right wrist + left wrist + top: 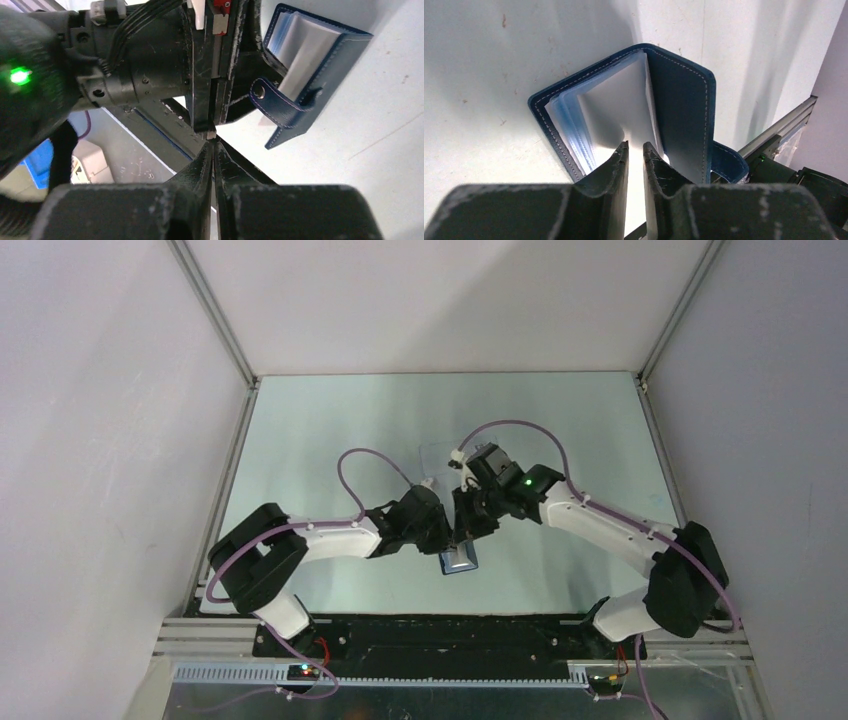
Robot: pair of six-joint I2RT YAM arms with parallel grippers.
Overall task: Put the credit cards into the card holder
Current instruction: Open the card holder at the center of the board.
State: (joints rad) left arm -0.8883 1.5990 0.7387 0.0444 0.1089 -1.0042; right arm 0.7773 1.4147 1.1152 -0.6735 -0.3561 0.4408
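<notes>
Card insertion, near to far. Close to the middle of the tabletop's near edge stands one card holder, dark blue and spread like a book, its pale inner sleeves fanned and its snap strap hanging free. The left gripper reaches into the open holder with its jaws narrow. A slim gap shows between them at the sleeves, and it cannot be told whether they pinch a sleeve. Immediately beyond, the right gripper has its jaws pressed together, its tips well above the left one's. A pale sliver shows at its tips, possibly a card edge, but this cannot be confirmed. The step in hand appears to be feeding a card into a sleeve. It would go best if the left gripper held the covers apart without tipping the holder, the card's leading edge were squared to one sleeve mouth, and the card were slid along the sleeve and released only once seated. Farther on, toward the tabletop's centre, one faint see-through card seems to lie flat, and any others cannot be made out. Count: two grippers, one holder, at least one loose card.
</notes>
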